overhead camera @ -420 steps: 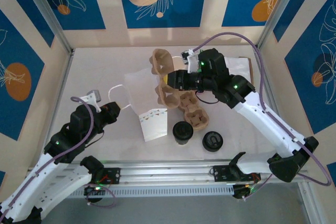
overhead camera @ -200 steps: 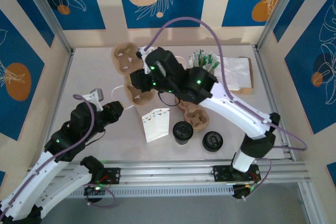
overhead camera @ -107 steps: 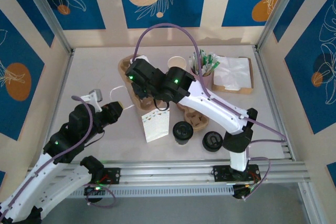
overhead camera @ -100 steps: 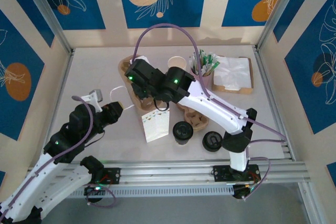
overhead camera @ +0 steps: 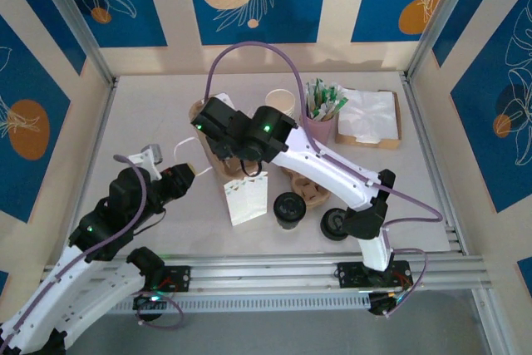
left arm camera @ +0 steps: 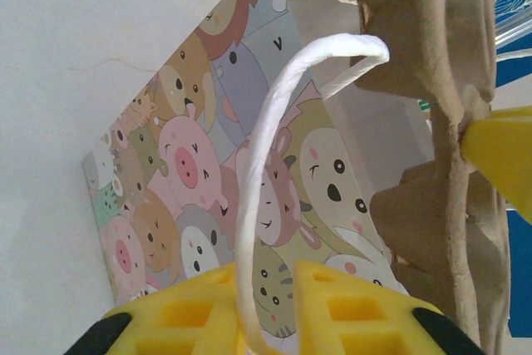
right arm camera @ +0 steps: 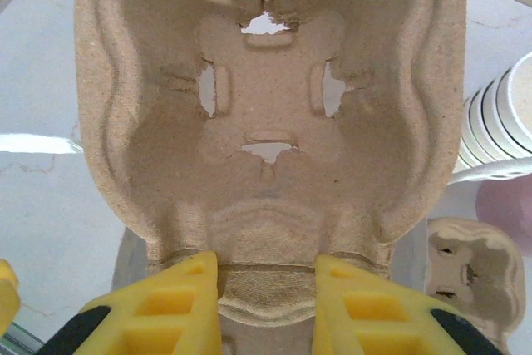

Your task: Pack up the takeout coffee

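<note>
The takeout coffee [overhead camera: 288,209], a small cup under a black lid, stands on the table just right of the animal-print paper bag [overhead camera: 246,198] [left arm camera: 195,189]. My left gripper [overhead camera: 189,174] [left arm camera: 270,293] is shut on the bag's white handle [left arm camera: 266,155], at the bag's left side. My right gripper [overhead camera: 214,135] [right arm camera: 266,288] is shut on the edge of a brown pulp cup carrier [overhead camera: 199,114] [right arm camera: 266,114], holding it at the bag's mouth. In the left wrist view that carrier [left arm camera: 436,114] hangs close against the bag's right side.
A second pulp carrier [overhead camera: 309,189] [right arm camera: 470,276] lies right of the bag, and a loose black lid [overhead camera: 336,222] sits near the front. A stack of lidless cups [overhead camera: 281,102] [right arm camera: 499,114], a pink cup of sachets [overhead camera: 321,119] and napkins [overhead camera: 368,115] stand at the back right.
My right arm has swung left across the table with the carrier, from the middle to the bag's mouth. The left gripper has kept hold of the handle in place.
</note>
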